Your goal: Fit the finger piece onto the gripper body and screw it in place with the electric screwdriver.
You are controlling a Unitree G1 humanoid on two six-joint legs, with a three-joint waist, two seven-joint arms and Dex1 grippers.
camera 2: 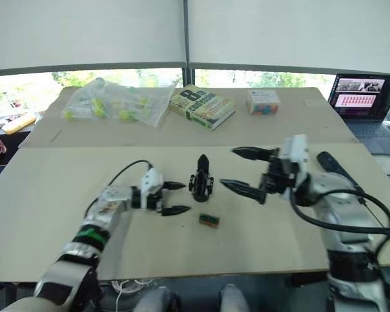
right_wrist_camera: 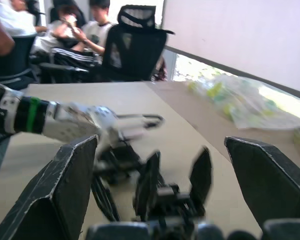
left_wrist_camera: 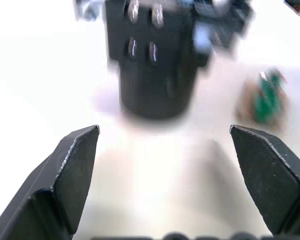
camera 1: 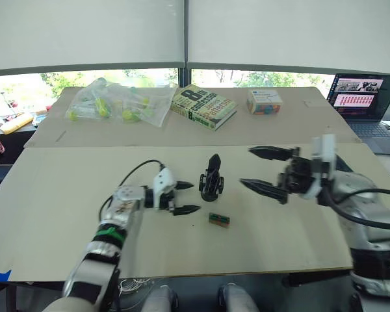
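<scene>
The gripper body [camera 1: 211, 178] stands upright on the pale tabletop, near the middle of the board. It is a small black assembly: a round, drum-like base with a pointed black finger rising from it, tip upward. Seen close from the left wrist, its base [left_wrist_camera: 156, 65] is a dark cylinder with rows of small shiny screw heads on the block above it. From the right wrist it appears as a black cluster with two upright prongs [right_wrist_camera: 172, 182], though blurred.
</scene>
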